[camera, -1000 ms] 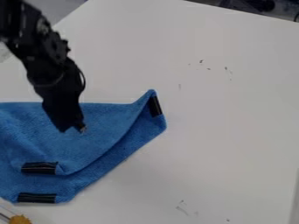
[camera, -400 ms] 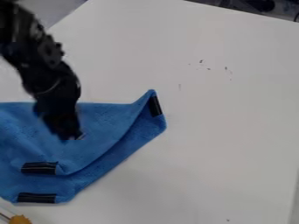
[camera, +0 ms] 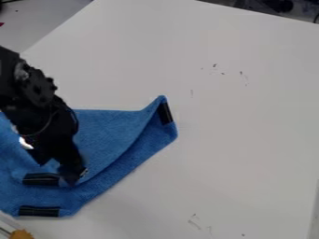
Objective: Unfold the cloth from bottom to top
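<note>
The black gripper [camera: 72, 175] is low over the lower left of the blue cloth [camera: 106, 135], at the corner of its upper folded layer. It stands just right of the black strip on that layer and overlaps the strip's right end. The cloth lies partly folded, with its lower layer showing along the bottom and right edges. Another black strip marks the lower layer near the bottom, and a third is by the raised-looking tip at upper right. The arm hides part of the cloth's left side.
A white table [camera: 230, 130] extends to the right of the cloth. An orange-yellow object [camera: 21, 234] sits at the bottom left corner, just below the cloth. Dark items lie beyond the table's top right edge.
The gripper has moved down the view, from over the middle of the cloth to the folded layer's lower corner. The cloth looks unchanged.
</note>
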Robot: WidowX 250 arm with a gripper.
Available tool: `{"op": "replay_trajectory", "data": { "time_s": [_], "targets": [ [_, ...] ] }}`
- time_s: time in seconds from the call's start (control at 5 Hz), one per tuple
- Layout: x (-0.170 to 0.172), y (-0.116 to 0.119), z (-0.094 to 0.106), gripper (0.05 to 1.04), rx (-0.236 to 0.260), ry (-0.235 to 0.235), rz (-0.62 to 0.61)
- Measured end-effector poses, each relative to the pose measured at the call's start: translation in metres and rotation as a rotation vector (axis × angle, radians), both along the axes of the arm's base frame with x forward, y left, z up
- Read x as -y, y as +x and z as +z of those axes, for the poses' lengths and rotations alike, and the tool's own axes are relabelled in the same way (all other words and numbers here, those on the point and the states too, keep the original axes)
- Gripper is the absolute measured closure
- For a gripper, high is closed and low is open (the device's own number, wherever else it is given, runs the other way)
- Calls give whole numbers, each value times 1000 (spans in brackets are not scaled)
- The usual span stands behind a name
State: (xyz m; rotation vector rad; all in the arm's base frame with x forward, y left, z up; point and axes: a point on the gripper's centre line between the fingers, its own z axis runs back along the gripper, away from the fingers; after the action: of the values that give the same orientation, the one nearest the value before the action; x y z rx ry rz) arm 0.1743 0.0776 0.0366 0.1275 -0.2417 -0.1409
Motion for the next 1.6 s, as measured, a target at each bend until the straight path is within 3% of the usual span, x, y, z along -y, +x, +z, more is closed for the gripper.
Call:
{"op": "replay_trajectory", "data": {
  "time_s": [0.6, 0.8, 1.2, 1.4, 1.6],
  "targets": [
    [-2, 3, -22, 83, -24, -31, 10],
    [-2, 4, -24, 136, -20, -32, 12],
    [-2, 3, -27, 722, -7, -28, 33],
    [-2, 0, -25, 932, -31, -35, 39],
    [-4, 13, -10, 1024, -40, 9, -19]
  ]
}}
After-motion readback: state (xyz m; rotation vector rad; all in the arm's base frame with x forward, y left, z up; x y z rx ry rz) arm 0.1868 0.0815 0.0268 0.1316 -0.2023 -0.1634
